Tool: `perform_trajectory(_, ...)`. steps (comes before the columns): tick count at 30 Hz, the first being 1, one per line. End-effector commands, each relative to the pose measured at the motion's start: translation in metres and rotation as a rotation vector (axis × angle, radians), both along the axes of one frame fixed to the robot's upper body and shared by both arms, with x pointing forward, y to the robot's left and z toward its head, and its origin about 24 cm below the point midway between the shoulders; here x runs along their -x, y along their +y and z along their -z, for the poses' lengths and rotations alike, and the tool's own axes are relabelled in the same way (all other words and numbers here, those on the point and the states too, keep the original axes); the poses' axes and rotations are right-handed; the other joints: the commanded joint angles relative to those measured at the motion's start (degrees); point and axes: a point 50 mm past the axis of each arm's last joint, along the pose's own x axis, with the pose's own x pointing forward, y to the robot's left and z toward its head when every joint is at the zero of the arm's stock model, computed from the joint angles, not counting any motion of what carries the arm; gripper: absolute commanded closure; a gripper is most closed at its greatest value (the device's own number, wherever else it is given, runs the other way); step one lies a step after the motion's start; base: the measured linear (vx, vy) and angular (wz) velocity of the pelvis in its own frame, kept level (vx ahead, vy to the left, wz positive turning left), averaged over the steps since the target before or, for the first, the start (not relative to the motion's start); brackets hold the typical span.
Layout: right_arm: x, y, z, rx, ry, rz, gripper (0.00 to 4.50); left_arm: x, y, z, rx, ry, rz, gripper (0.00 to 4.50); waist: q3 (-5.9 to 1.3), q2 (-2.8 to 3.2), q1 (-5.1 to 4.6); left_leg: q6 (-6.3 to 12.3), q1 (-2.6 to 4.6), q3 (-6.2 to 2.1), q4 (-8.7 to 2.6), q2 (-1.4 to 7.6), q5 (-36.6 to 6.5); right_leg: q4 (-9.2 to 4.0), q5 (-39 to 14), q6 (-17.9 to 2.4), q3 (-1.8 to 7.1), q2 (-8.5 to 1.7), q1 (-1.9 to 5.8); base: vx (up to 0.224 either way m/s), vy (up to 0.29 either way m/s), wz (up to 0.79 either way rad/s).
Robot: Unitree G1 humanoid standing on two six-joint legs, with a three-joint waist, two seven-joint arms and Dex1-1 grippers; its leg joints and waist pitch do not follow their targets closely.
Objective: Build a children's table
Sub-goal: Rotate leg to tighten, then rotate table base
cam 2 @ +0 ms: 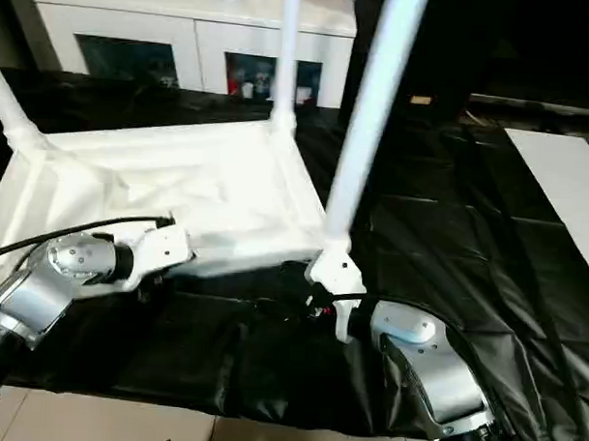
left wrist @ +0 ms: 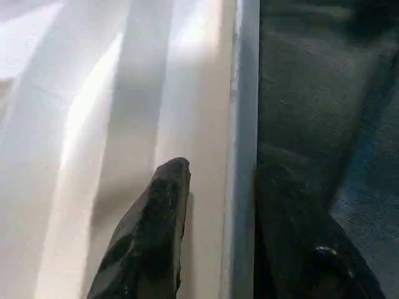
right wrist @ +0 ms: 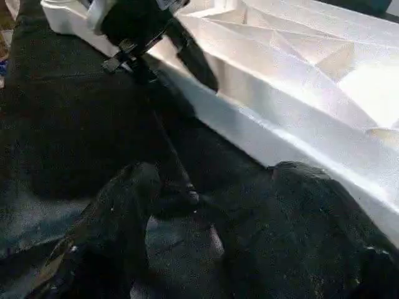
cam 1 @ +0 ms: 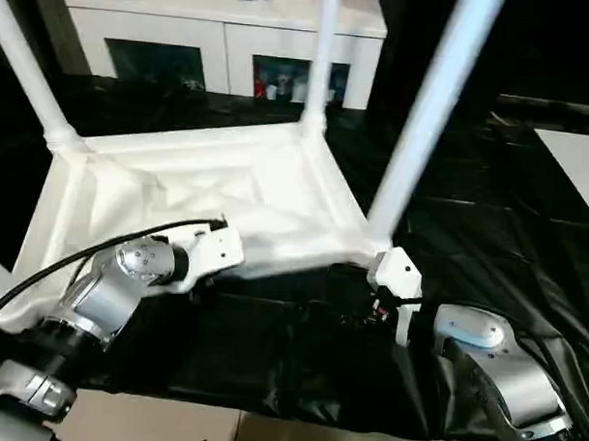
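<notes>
Four legs (cam 1: 429, 109) fitted, pointing up, leaning slightly; children's table (cam 1: 228, 194) upside down on black sheet (cam 1: 487, 237), ribbed underside up, long axis roughly 8-to-2 o'clock. Left tool (left wrist: 215, 205) partly apart, straddling near rim, one finger (left wrist: 156, 230) inside, one outside. Right tool (right wrist: 212, 205) wide apart, empty, just beside near rim at 5 o'clock corner.

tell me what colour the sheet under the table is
Black sheet, best in the right eye view.
</notes>
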Motion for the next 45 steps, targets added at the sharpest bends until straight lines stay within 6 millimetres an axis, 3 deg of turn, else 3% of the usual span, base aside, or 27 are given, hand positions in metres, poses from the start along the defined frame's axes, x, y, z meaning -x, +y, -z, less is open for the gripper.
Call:
perform_trajectory(1,0.000,0.000,-0.001,0.011,-0.009,0.003,1.17,-0.007,-0.001,-0.006,-0.033,-0.060,-0.003,2.60,-3.21,-0.01,0.10,0.55,0.42,-0.73,-4.96,2.24,-16.91,-4.19,-20.26,-9.03,2.07,-2.51,2.29,0.000,0.000,0.00)
perform_trajectory(6,-0.001,0.000,0.001,0.026,-0.014,0.015,1.17,-0.017,0.003,-0.003,-0.128,-0.161,-0.010,2.60,-3.37,0.01,0.03,0.84,0.05,-0.83,-4.91,2.18,-15.52,-3.78,-16.55,-9.49,1.96,-2.38,2.60,0.000,0.000,0.00)
perform_trajectory(13,-0.004,0.003,0.003,0.031,-0.018,0.046,1.17,-0.024,0.008,-0.005,-0.102,-0.297,-0.108,2.60,-3.85,0.19,-0.07,1.93,-0.07,-0.74,-4.40,2.16,-11.32,-2.88,-8.64,-12.06,1.84,-2.33,2.90,0.000,0.000,0.00)
perform_trajectory(15,-0.004,0.005,0.003,0.027,-0.020,0.046,1.17,-0.024,0.008,-0.005,-0.045,-0.304,-0.149,2.60,-3.79,0.21,-0.01,2.31,-0.04,-0.64,-4.32,2.20,-10.60,-2.73,-6.84,-13.12,1.83,-2.30,2.86,0.000,0.000,0.00)
perform_trajectory(16,-0.003,0.006,0.003,0.024,-0.022,0.046,1.17,-0.021,0.006,-0.004,0.059,-0.300,-0.196,2.60,-3.84,0.76,0.19,2.37,0.10,-0.66,-4.25,2.20,-10.73,-2.61,-6.26,-13.75,1.82,-2.37,2.83,0.000,0.000,0.00)
perform_trajectory(19,-0.002,0.007,0.003,0.018,-0.025,0.049,1.17,-0.016,0.003,-0.003,0.184,-0.297,-0.233,2.60,-3.73,0.45,0.13,2.50,0.01,-0.56,-4.36,2.23,-12.17,-2.82,-6.62,-14.36,1.79,-2.34,2.93,0.000,0.000,0.00)
perform_trajectory(20,-0.002,0.007,0.003,0.012,-0.030,0.056,1.17,-0.011,0.002,-0.002,0.261,-0.308,-0.259,2.60,-3.68,0.77,0.20,2.35,0.07,-0.63,-4.44,2.28,-12.88,-2.85,-7.41,-14.29,1.80,-2.39,2.90,0.000,0.000,0.00)
perform_trajectory(23,-0.001,0.007,0.002,0.001,-0.038,0.072,1.17,0.001,-0.001,-0.004,0.401,-0.344,-0.266,2.60,-3.56,0.68,0.04,1.93,0.05,-0.63,-4.63,2.40,-15.45,-3.36,-10.78,-13.49,1.80,-2.42,2.80,0.000,0.000,0.00)
perform_trajectory(25,-0.002,0.007,0.000,-0.025,-0.045,0.096,1.17,0.013,-0.002,-0.012,0.559,-0.426,-0.321,2.60,-3.43,1.07,-0.06,1.45,0.12,-0.71,-4.82,2.56,-17.31,-3.51,-11.98,-12.84,1.82,-2.26,2.60,0.000,0.000,0.00)
perform_trajectory(26,-0.002,0.007,-0.002,-0.043,-0.051,0.107,1.17,0.022,0.000,-0.018,0.636,-0.494,-0.355,2.60,-3.44,0.97,-0.13,1.25,-0.02,-0.83,-4.83,2.79,-17.79,-3.33,-11.75,-13.20,1.81,-2.47,2.78,0.000,0.000,0.00)
perform_trajectory(27,-0.001,0.007,-0.003,-0.055,-0.055,0.116,1.17,0.030,0.002,-0.022,0.683,-0.554,-0.377,2.31,-3.21,0.89,-0.19,1.31,0.01,-0.72,-4.99,2.72,-19.19,-3.87,-14.16,-12.42,1.71,-2.29,2.62,0.000,0.000,0.00)
perform_trajectory(29,-0.001,0.008,-0.004,-0.070,-0.059,0.125,1.17,0.045,0.010,-0.034,0.748,-0.704,-0.426,2.23,-3.27,0.69,-0.50,1.71,-0.30,-0.81,-4.98,2.78,-19.21,-3.92,-14.04,-11.60,1.74,-2.18,2.79,0.000,0.000,0.00)
perform_trajectory(30,0.000,0.008,-0.004,-0.073,-0.059,0.128,1.17,0.050,0.013,-0.037,0.770,-0.738,-0.441,2.18,-3.08,0.62,-0.55,1.84,-0.09,-0.66,-4.96,2.55,-20.17,-4.24,-16.56,-10.45,1.71,-1.95,2.46,0.000,0.000,0.00)
perform_trajectory(32,0.002,0.009,-0.002,-0.073,-0.051,0.128,1.17,0.070,0.022,-0.050,0.735,-0.958,-0.483,2.05,-2.98,0.68,-0.71,1.72,-0.08,-0.82,-5.03,2.67,-20.90,-4.39,-18.20,-9.24,1.71,-1.87,2.36,0.000,0.000,0.00)
perform_trajectory(33,0.002,0.009,-0.002,-0.073,-0.051,0.128,1.17,0.070,0.022,-0.050,0.735,-0.958,-0.483,1.83,-2.78,0.54,-0.94,1.53,-0.30,-0.96,-5.17,2.76,-21.44,-4.53,-19.67,-8.15,1.59,-1.89,2.50,0.000,0.000,0.00)
perform_trajectory(35,0.002,0.010,-0.001,-0.073,-0.050,0.125,1.17,0.079,0.026,-0.054,0.706,-1.031,-0.519,1.80,-2.74,0.70,-1.01,1.04,0.28,-0.91,-5.01,2.57,-23.21,-4.93,-23.12,-6.63,1.72,-1.77,1.87,0.000,0.000,0.00)
perform_trajectory(37,0.002,0.010,-0.001,-0.076,-0.048,0.125,1.17,0.086,0.044,-0.058,0.664,-1.107,-0.715,1.70,-2.58,0.30,-1.34,0.59,-0.12,-1.09,-5.18,2.68,-23.39,-4.89,-23.69,-6.03,1.68,-1.76,2.09,0.000,0.000,0.00)
perform_trajectory(38,0.002,0.010,-0.001,-0.076,-0.048,0.125,1.17,0.086,0.046,-0.058,0.662,-1.113,-0.735,1.51,-2.69,0.43,-1.34,0.36,0.00,-1.04,-5.01,2.58,-23.11,-4.79,-23.84,-5.92,1.74,-1.75,1.96,0.000,0.000,0.00)
perform_trajectory(39,0.001,0.010,-0.001,-0.078,-0.049,0.127,1.17,0.088,0.063,-0.059,0.650,-1.139,-0.903,1.42,-2.65,0.39,-1.45,0.55,-0.10,-1.06,-4.95,2.31,-23.21,-5.05,-25.16,-5.34,1.68,-1.66,1.85,0.000,0.000,0.00)
perform_trajectory(43,0.000,0.010,-0.001,-0.079,-0.049,0.126,1.17,0.096,0.089,-0.057,0.609,-1.196,-1.152,1.04,-2.75,0.16,-1.60,0.77,-0.20,-1.18,-4.75,2.05,-22.51,-5.16,-25.43,-4.78,1.57,-1.43,1.76,0.000,0.000,0.00)
perform_trajectory(45,0.001,0.010,0.000,-0.078,-0.048,0.125,1.17,0.103,0.099,-0.056,0.560,-1.247,-1.268,0.98,-2.88,0.33,-1.51,0.83,-0.11,-1.23,-4.75,2.25,-21.98,-5.05,-23.05,-5.21,1.61,-1.28,1.67,0.000,0.000,0.00)
